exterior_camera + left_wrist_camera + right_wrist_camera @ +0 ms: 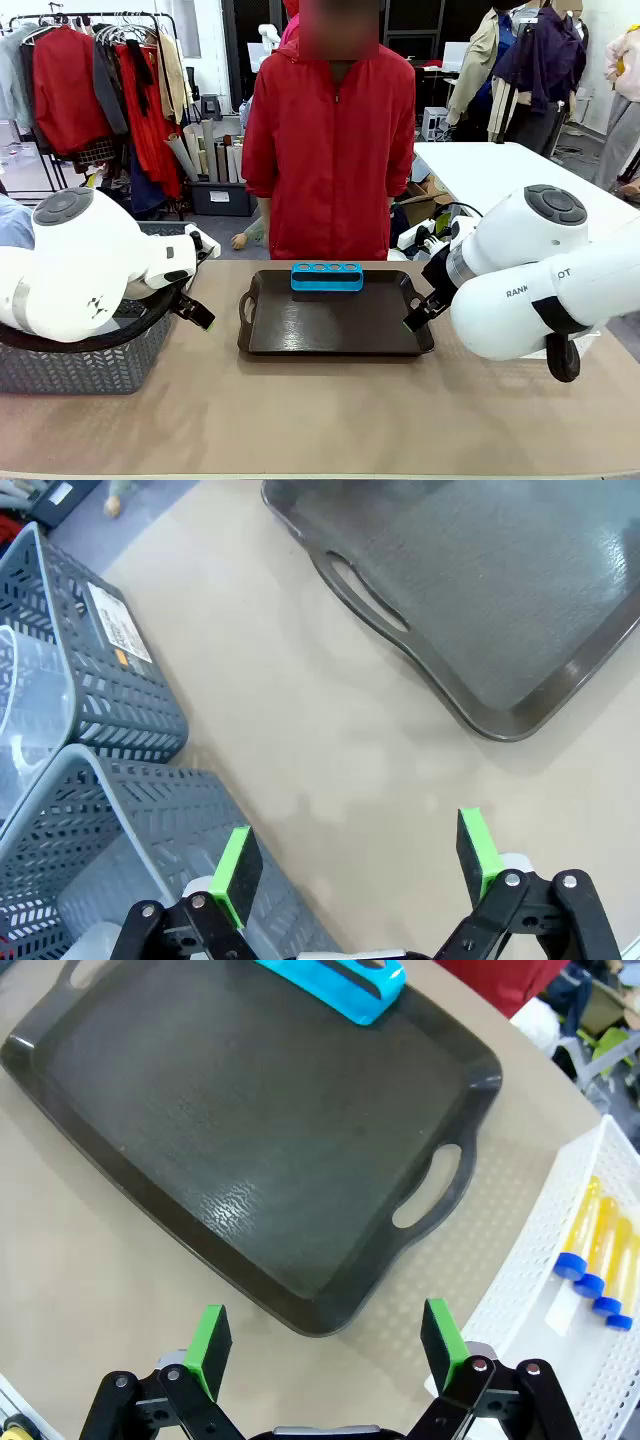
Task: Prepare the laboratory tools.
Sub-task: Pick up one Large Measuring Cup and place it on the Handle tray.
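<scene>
The blue rack (327, 276) is seated at the dark tray's (335, 330) far edge. The orange tubes (590, 1235) are laid in the white basket (530, 1290). The left gripper (356, 858) and right gripper (325, 1337) are spread, nothing gripped.

left arm (70, 265): white rounded shell, grey disc cap, black cable | right arm (540, 285): same white, dark lettering | left end effector (356, 860), right end effector (325, 1338): black links, silver screws, green pads (237, 868) | person: red zip jacket (330, 150)
</scene>
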You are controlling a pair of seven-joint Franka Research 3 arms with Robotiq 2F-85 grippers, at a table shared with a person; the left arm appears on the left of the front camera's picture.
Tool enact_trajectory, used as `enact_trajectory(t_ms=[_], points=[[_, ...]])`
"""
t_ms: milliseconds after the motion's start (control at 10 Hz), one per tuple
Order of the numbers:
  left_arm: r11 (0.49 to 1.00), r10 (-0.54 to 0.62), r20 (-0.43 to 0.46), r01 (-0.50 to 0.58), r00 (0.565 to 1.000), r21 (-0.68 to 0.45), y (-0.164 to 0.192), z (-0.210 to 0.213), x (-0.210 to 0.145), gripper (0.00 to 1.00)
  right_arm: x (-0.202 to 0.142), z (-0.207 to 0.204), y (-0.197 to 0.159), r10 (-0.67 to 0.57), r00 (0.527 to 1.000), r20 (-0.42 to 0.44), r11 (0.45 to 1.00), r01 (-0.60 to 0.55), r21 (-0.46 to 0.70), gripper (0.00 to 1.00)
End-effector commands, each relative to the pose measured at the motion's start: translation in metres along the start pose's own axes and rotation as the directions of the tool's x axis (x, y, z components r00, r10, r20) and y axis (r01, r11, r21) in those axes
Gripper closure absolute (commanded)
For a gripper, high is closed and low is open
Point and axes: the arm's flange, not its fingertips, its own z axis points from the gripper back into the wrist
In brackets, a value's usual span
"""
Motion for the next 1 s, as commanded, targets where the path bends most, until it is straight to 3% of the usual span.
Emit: enact_trajectory(t_ms=[0,900], points=[[1.000,0.000,0.000,0.000,1.000,0.000,0.0000,0.0001,0.0000,0.00,0.0000,0.0000,0.0000,0.000,1.000,0.000,1.000,0.000,0.000,0.00],[1.000,0.000,0.000,0.000,1.000,0.000,0.0000,0.0001,0.0000,0.00,0.0000,0.0000,0.0000,0.000,1.000,0.000,1.000,0.000,0.000,0.00]])
